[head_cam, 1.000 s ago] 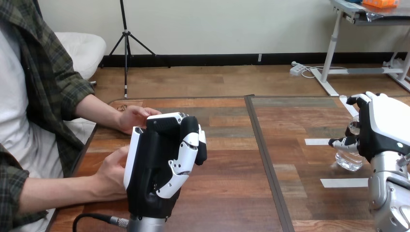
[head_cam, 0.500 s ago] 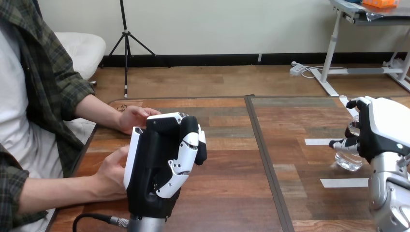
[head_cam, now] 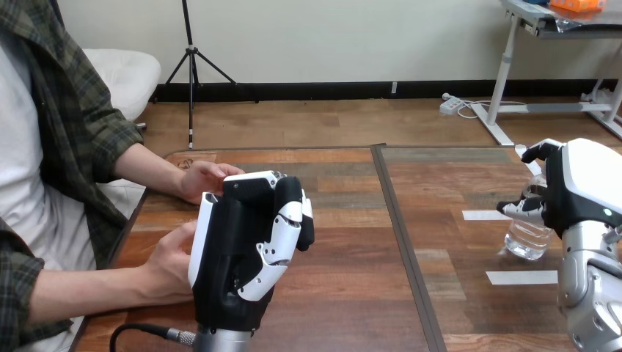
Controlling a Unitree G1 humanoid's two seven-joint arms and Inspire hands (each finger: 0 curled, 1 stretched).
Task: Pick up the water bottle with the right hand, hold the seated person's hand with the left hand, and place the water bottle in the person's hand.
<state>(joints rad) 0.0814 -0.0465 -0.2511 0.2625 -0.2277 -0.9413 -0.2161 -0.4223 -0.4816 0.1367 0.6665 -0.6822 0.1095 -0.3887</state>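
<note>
Head view: the scene as seen looking down across the wooden table [head_cam: 352, 242].
Water bottle: the clear water bottle [head_cam: 527, 240] stands upright at the table's right side, between two white tape strips [head_cam: 519, 277] and well apart from the person.
Right hand: the right hand [head_cam: 584, 192] is closing round the bottle's upper part. Its thumb curls across the bottle's face and the fingers arch above. Whether the base has left the table cannot be told.
Left hand: the left hand [head_cam: 233, 257] stands upright near the table's left side, fingers bent in toward the palm with nothing in them.
Person's hands: the person's lower hand [head_cam: 170, 258] lies just beside the white back edge of the left hand, touching or nearly so, and no robot finger curls round it. The person's upper hand [head_cam: 205, 180] rests on the table just beyond.
Risk, grip: the hold sits high on a smooth, thin-walled bottle. A loose clasp would likely let it slip or swing on the lift, and a hard one might buckle it.
Risk, carry: the way to the person passes the raised left hand, so a low, straight sweep could knock the bottle against it.
Risk, handover: the person's hand is not yet held and lies behind the left hand. Releasing the bottle there would probably drop it onto the table.
</note>
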